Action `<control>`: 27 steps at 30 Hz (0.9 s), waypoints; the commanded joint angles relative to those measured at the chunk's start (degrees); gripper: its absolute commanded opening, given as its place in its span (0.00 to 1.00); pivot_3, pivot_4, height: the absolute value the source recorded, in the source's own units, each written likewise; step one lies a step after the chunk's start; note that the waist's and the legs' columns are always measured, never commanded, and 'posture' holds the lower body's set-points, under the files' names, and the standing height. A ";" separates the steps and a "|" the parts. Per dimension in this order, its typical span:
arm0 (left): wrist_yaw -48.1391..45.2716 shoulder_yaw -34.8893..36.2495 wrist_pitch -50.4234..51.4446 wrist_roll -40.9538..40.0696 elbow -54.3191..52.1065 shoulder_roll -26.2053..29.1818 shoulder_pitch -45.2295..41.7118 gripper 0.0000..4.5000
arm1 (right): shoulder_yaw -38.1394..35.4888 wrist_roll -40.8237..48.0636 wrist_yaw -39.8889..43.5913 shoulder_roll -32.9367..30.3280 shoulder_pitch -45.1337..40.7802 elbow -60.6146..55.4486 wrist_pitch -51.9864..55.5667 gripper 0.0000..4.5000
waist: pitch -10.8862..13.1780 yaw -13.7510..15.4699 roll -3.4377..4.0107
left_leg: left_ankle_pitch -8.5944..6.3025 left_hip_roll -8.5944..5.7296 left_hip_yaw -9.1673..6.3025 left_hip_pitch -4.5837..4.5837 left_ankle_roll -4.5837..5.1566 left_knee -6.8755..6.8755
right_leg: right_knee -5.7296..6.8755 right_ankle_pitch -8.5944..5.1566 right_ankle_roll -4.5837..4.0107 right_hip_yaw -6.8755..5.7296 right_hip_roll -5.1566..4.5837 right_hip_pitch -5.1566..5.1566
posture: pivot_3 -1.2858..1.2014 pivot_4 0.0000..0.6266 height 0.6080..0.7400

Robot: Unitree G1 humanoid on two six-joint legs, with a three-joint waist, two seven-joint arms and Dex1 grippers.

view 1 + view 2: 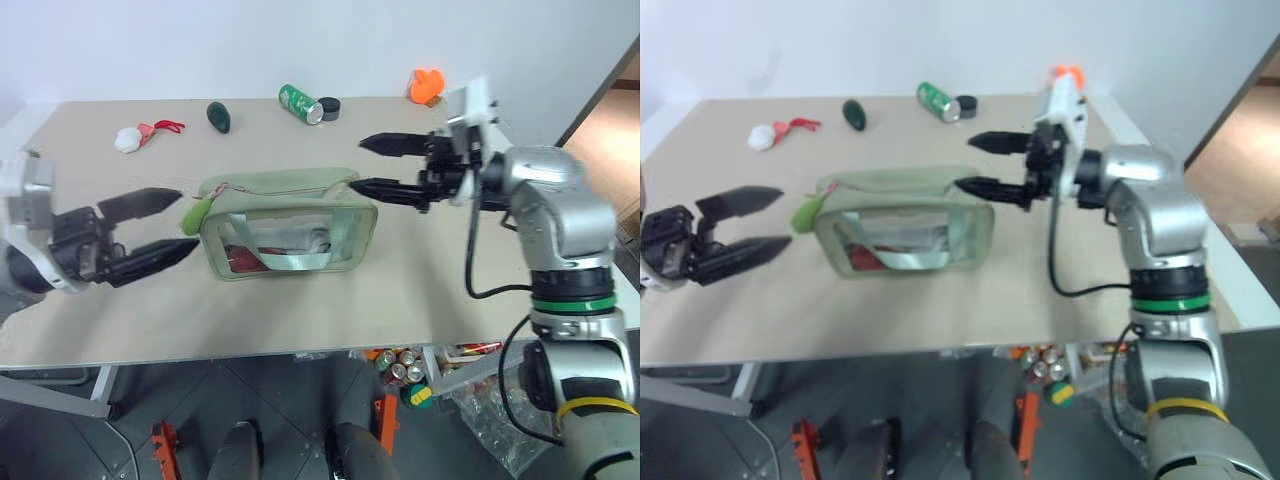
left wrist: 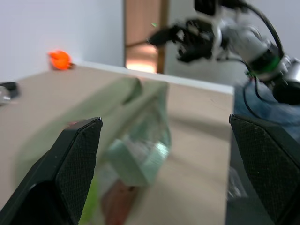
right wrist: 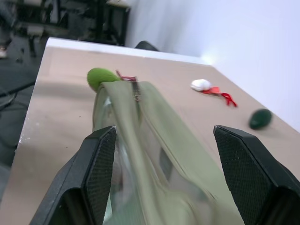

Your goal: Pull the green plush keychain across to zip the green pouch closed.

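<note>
Pale sage-green fabric pouch w/ clear window (image 1: 288, 232) sits mid-table on the beige tabletop (image 1: 300, 310), well clear of all edges, open room front and both sides. Small lime-green plush keychain (image 1: 194, 212) hangs at pouch's left end, on the zipper. Left gripper (image 1: 160, 225) just beside keychain, jaws wide apart, holding nothing. Right gripper (image 1: 378, 165) at pouch's right end, jaws spread, nothing held; can't tell if the lower finger touches the pouch.
</note>
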 commanded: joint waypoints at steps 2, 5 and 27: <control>-1.93 -1.95 -0.97 2.02 -1.53 1.37 -0.40 1.00 | 0.29 -2.89 -0.26 -3.83 2.68 -0.52 -2.20 0.76 | 0.00 -0.27 0.01 | 0.00 0.01 0.04 0.05 0.00 0.00 | 0.02 -0.01 -0.04 0.06 0.04 -0.02 | 0.52 0.24 1.00; -2.51 -2.75 -1.34 3.12 -0.69 1.10 -0.46 1.00 | 2.53 -6.38 -1.75 -4.12 4.04 0.84 -4.20 0.76 | 0.00 -0.69 0.01 | 0.00 0.02 0.05 0.07 0.00 0.00 | 0.06 -0.01 -0.05 0.10 0.05 -0.04 | 0.52 0.24 1.00; 0.61 7.13 -2.50 4.15 5.78 -0.11 2.52 1.00 | 7.93 -13.10 -3.33 2.98 1.37 10.37 -11.21 0.76 | 0.00 -1.27 0.00 | -0.01 0.01 0.13 0.05 0.02 0.01 | 0.09 0.10 0.20 0.18 0.05 -0.09 | 0.52 0.24 1.00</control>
